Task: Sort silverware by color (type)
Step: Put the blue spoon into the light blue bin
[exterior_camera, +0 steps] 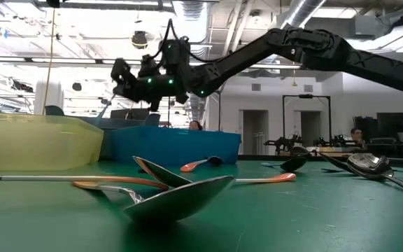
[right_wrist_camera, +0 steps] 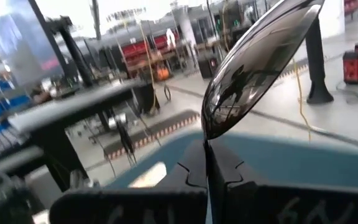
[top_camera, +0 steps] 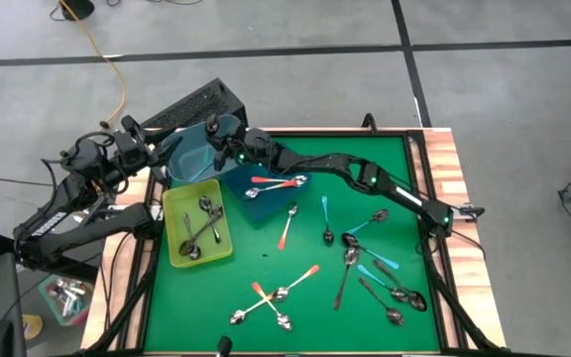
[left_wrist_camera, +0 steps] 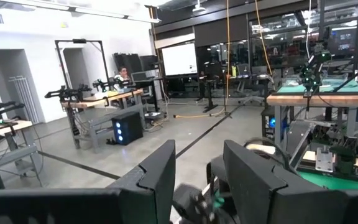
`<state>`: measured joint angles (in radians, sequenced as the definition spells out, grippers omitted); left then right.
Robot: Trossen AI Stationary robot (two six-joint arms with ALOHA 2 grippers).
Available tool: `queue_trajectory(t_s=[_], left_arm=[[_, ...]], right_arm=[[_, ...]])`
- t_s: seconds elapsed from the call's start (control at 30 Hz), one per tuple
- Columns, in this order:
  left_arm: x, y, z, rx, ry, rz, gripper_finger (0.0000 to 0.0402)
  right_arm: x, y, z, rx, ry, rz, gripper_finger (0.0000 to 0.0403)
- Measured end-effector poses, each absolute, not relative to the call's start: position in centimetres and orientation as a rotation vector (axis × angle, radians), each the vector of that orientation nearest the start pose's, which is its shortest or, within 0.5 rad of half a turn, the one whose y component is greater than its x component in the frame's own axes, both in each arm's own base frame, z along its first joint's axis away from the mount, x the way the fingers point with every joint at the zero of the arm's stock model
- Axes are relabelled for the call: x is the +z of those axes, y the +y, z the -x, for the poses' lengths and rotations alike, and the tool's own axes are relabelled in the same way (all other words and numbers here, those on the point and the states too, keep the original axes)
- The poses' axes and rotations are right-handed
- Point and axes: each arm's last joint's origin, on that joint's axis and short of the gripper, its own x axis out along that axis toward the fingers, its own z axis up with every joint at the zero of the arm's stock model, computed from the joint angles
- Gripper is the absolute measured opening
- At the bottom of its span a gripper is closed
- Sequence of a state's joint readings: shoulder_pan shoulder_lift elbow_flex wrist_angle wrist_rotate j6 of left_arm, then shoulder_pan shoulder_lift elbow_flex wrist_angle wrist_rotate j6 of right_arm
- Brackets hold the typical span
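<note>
My right gripper (right_wrist_camera: 207, 163) is shut on a spoon whose shiny bowl (right_wrist_camera: 260, 59) sticks out past the fingertips. In the high view that gripper (top_camera: 214, 139) hovers over a light blue bin (top_camera: 191, 161) at the table's far left. Beside it a yellow tray (top_camera: 178, 203) holds silver spoons (top_camera: 204, 226), and two orange-handled spoons (top_camera: 276, 183) lie on a darker blue tray (top_camera: 246, 198). More spoons with orange (top_camera: 287, 228), teal (top_camera: 380, 260) and plain metal (top_camera: 395, 293) handles lie loose on the green table. My left gripper (left_wrist_camera: 197, 180) is open, off the table's left edge. My right gripper pinches the spoon's neck (right_wrist_camera: 207, 149), just behind the bowl, between its two fingers. The fingers reach almost level toward the table's far left, and the spoon crosses them. The handle slants down below the fingers. The spoon is lifted clear above the blue bin, its bowl tilted upward.
The right arm (top_camera: 365, 178) spans the far part of the table from right to left. A black box (top_camera: 201, 107) stands behind the far left corner. Wooden rails (top_camera: 444, 159) border the green mat. Another cluster of spoons (top_camera: 271, 297) lies near the front edge.
</note>
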<state>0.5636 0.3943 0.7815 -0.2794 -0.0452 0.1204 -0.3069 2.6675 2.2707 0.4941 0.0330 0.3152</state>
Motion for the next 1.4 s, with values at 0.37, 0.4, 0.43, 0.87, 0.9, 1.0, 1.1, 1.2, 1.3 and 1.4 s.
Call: queue_trajectory(t_s=[0.37, 0.4, 0.43, 0.87, 0.9, 1.0, 1.1, 1.2, 1.3, 1.4], left_arm=[[36.3, 4.2, -6.4, 0.614, -0.072, -0.141, 0.0122], [36.3, 4.2, -6.4, 0.614, -0.072, -0.14, 0.0122], [36.3, 4.2, -6.4, 0.613, -0.072, -0.14, 0.0122], [36.3, 4.2, -6.4, 0.612, -0.074, -0.133, 0.0122], [36.3, 4.2, -6.4, 0.612, -0.074, -0.133, 0.0122], [36.3, 4.2, -6.4, 0.613, -0.074, -0.133, 0.0122], [36.3, 4.2, -6.4, 0.614, -0.074, -0.133, 0.0122], [36.3, 4.2, -6.4, 0.614, -0.074, -0.133, 0.0122], [36.3, 4.2, -6.4, 0.614, -0.074, -0.133, 0.0122], [36.3, 4.2, -6.4, 0.614, -0.074, -0.133, 0.0122]], right_arm=[[18.3, -17.8, -57.4, -0.348, -0.072, -0.319, 0.0005], [18.3, -17.8, -57.4, -0.348, -0.069, -0.32, 0.0006], [18.2, -17.8, -57.4, -0.352, -0.068, -0.32, 0.0007], [15.5, -17.9, -57.7, -0.399, -0.03, -0.368, 0.0016], [15.4, -17.9, -57.7, -0.403, -0.025, -0.368, 0.0017], [15.4, -17.9, -57.7, -0.405, -0.019, -0.363, 0.0018], [15.4, -17.9, -57.7, -0.405, -0.019, -0.358, 0.0019], [15.4, -17.9, -57.7, -0.405, -0.014, -0.332, 0.0025], [15.4, -17.9, -57.7, -0.403, -0.012, -0.307, 0.0048], [15.4, -17.8, -57.7, -0.402, -0.012, -0.306, 0.0081]])
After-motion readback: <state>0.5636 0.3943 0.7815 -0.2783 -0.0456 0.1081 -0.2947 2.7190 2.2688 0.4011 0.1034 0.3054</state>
